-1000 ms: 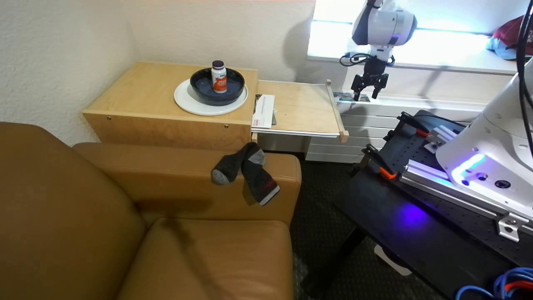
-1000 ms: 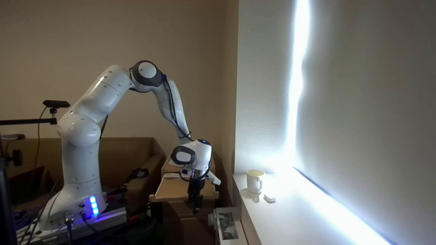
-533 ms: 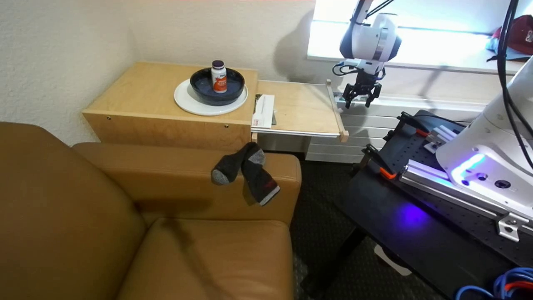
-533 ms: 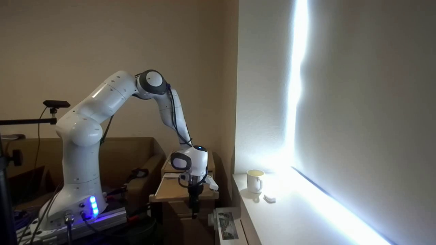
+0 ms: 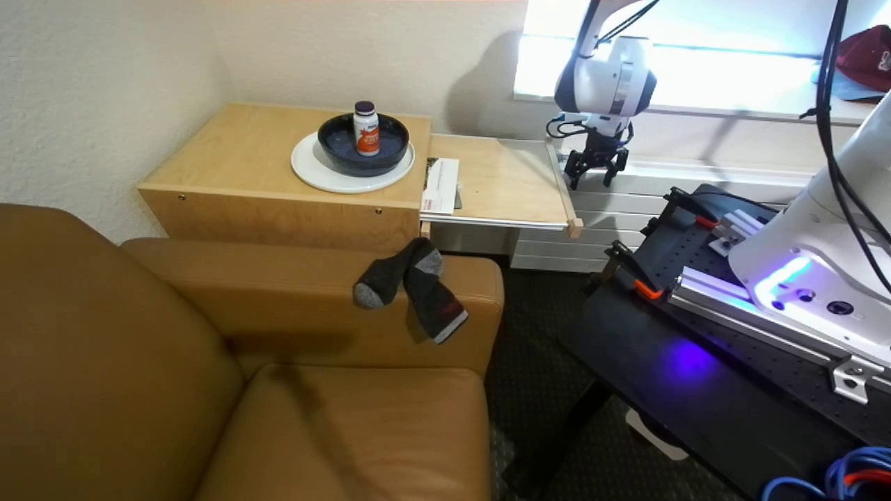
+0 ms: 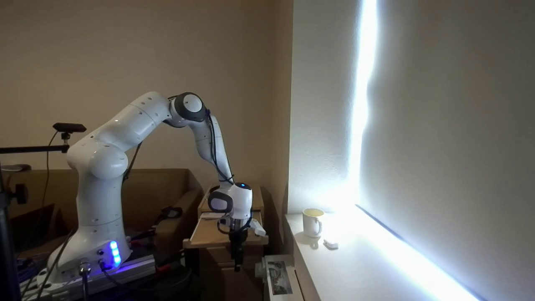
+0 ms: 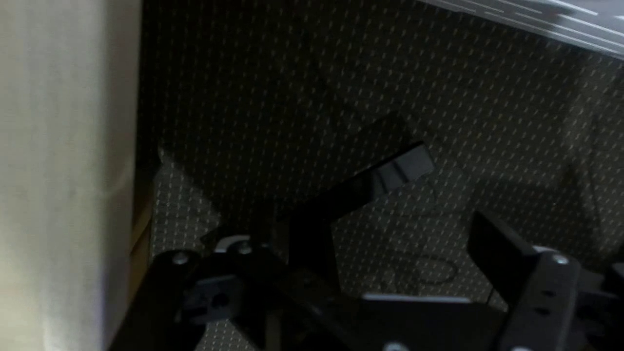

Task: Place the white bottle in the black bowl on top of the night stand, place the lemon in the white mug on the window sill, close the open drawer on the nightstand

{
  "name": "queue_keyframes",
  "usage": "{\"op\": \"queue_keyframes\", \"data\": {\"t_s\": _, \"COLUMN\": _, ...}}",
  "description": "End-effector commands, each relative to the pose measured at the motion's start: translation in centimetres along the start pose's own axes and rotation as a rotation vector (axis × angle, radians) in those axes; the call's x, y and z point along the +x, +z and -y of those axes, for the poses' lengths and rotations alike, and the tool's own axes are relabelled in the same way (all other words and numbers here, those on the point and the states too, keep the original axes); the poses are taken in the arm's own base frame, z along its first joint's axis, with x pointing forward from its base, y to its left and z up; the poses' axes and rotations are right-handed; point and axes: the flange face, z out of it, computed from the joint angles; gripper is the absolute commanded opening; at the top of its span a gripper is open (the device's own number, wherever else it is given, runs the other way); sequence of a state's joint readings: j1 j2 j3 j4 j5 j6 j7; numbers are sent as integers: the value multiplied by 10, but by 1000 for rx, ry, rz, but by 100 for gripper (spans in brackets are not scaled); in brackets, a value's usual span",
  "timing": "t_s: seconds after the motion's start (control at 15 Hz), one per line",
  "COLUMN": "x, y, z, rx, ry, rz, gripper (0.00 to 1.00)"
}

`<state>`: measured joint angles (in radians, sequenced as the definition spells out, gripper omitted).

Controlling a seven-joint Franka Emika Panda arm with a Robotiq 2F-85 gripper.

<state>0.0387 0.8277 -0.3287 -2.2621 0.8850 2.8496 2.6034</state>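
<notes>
While the drawer (image 5: pixel 505 177) juts, the gripper (image 5: pixel 590 182) hangs nearby; it gapes.

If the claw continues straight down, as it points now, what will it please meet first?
Probably the dark carpet, or the black bar there; depth is unclear. The drawer seems beside the claw, not under it.

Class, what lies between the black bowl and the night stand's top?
A white plate, seen in an exterior view; the black bowl stands on it, the night stand beneath.
</notes>
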Motion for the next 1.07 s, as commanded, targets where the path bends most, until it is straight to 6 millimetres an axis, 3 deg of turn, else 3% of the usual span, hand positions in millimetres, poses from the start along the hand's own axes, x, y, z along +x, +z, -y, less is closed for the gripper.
{"op": "queue_keyframes", "data": {"t_s": 0.0, "x": -8, "y": -7, "z": -32, "rx": 18, "ry": -26, "rz": 80, "gripper": 100}}
{"op": "queue_keyframes", "data": {"t_s": 0.27, "x": -18, "y": -14, "z": -76, "rx": -39, "ry": -135, "rz": 80, "gripper": 100}}
{"op": "queue_keyframes", "data": {"t_s": 0.47, "x": -21, "y": -19, "z": -123, "rx": -60, "ry": -250, "rz": 78, "gripper": 100}}
{"op": "queue_keyframes", "data": {"t_s": 0.8, "x": -12, "y": -41, "z": -215, "rx": -37, "ry": -480, "rz": 111, "gripper": 100}}
{"op": "queue_keyframes", "data": {"t_s": 1.0, "x": 11, "y": -58, "z": -279, "rx": -3, "ry": -653, "rz": 155, "gripper": 100}}
